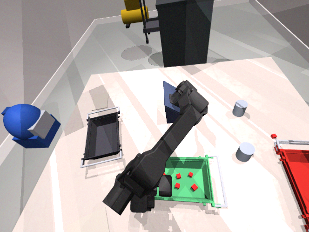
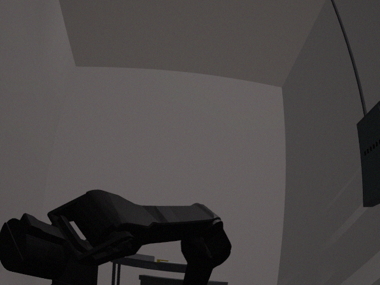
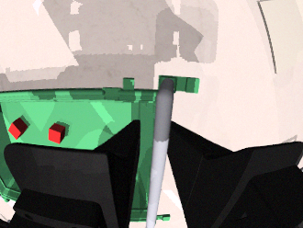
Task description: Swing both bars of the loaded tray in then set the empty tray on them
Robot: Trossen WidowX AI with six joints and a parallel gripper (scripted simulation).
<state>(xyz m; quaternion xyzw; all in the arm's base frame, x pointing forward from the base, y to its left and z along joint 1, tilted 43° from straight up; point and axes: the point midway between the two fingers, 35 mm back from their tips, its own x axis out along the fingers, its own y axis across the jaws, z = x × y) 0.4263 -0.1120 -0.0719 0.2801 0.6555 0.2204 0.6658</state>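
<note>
The green tray (image 1: 187, 163) (image 3: 69, 96) holds several small red blocks (image 1: 194, 187) (image 3: 57, 133). Its right bar (image 1: 221, 180) is swung out over that end. Its other bar (image 3: 161, 152) is hidden by the arm in the top view; in the wrist view it looks tipped up above its hinges near the end wall. My gripper (image 3: 151, 126) is narrowly open, its fingers on either side of this bar with gaps visible. The fingertips are hidden in the top and exterior views. The empty black tray (image 1: 104, 139) lies at left, its bars (image 1: 101, 162) swung out.
Two grey cylinders (image 1: 239, 108) (image 1: 245, 151) stand at right. A red tray (image 1: 299, 174) is at the right edge, with a loose red block (image 1: 273, 136) near its corner. A dark blue box (image 1: 172, 116) is behind the arm. A blue rounded object (image 1: 22, 120) is at far left.
</note>
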